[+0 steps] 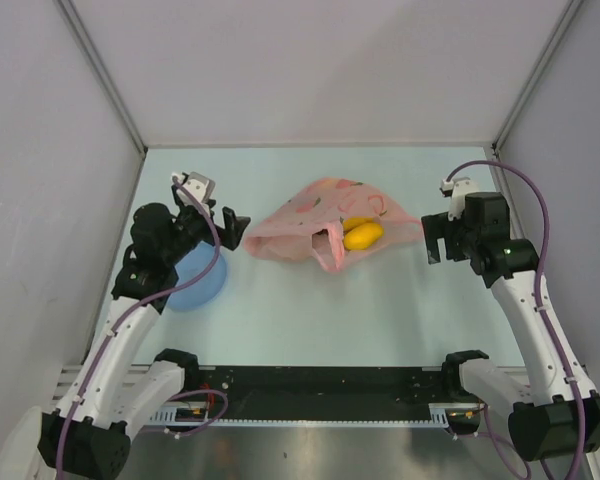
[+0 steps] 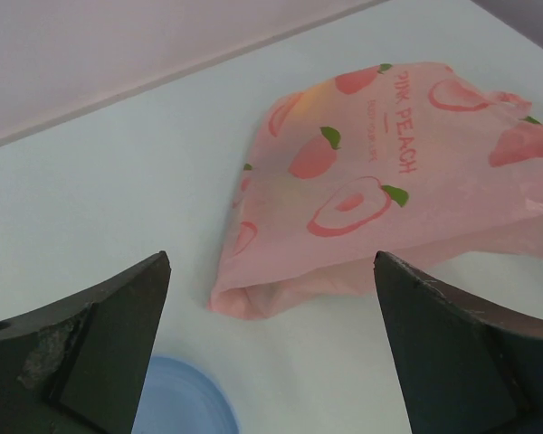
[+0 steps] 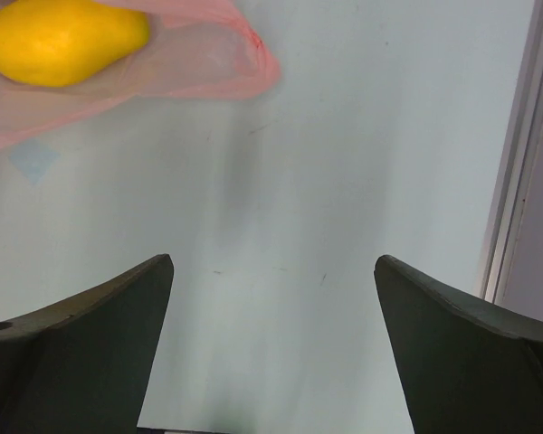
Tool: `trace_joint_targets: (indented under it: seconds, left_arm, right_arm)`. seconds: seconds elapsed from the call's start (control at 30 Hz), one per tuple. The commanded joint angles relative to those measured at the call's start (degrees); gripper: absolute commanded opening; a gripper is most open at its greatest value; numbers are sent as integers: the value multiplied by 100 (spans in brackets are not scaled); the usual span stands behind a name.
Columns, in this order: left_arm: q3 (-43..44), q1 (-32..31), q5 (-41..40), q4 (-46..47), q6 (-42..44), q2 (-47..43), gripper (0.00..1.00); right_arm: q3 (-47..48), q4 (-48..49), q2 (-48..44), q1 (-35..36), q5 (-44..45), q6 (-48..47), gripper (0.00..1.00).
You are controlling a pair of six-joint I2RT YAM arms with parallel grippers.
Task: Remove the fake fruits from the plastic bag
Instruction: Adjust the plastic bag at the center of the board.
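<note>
Pincer left (image 2: 271,262), pincer right (image 3: 271,262): wide, empty.

Yellow fruit (image 3: 63,41) — in pink bag (image 3: 208,68) (top-left)

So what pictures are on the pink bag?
The bag has pink peaches with green leaves; left wrist view shows it best.

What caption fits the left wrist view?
Open left gripper faces the pink peach-print plastic bag, blue plate edge below.
</note>
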Motion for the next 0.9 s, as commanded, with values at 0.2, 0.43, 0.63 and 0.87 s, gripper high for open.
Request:
trace_joint_targets:
  seconds: [0.2,0.43,0.63,0.87]
  left_arm:
    - [2546,-268,1931,-1642,106,1085,95]
    - [3583,-1173,1794,-2292,956,1833,92]
    - [4507,-1780,1713,-3277,1310,2573,88]
    - [4290,-2475,2328,-3709,1398,2714,82]
  right_arm:
    - [476,416,-42,62,-330,-391,97]
    - [881,276,582,1,-971,-232,93]
    - [872,12,1136,1,-1561,-286,90]
    - [828,521,1653,80,-1087,-654,90]
